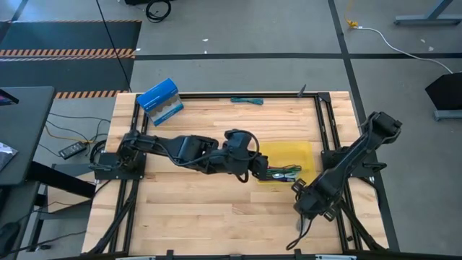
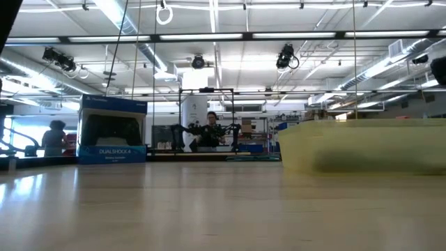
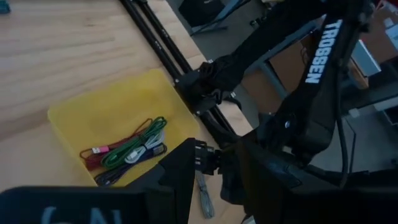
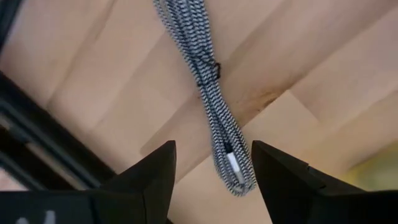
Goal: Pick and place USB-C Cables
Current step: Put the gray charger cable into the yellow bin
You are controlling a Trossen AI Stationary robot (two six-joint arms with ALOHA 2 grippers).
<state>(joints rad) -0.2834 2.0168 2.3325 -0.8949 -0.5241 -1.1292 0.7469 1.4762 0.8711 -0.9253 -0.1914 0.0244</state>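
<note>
A yellow tray [image 1: 292,153] holds a red, a green and a dark blue USB-C cable [image 3: 127,151], lying flat on its floor. A grey braided cable [image 4: 208,93] lies on the wood by the tray's near right corner, also seen as the grey cable [image 3: 203,194]. A teal cable [image 1: 247,100] rests near the table's far edge. My right gripper [image 4: 214,177] is open, low over the grey cable's end, one finger on each side and apart from it. My left gripper [image 3: 214,180] is open and hovers over the tray's left part.
A blue box [image 1: 160,101] stands at the far left corner, the blue box [image 2: 111,132] upright in the low view. Black frame rails [image 1: 328,130] run along the table's right side, close to the right arm. Bare wood spreads across the near and left areas. A person [image 2: 209,129] sits far behind.
</note>
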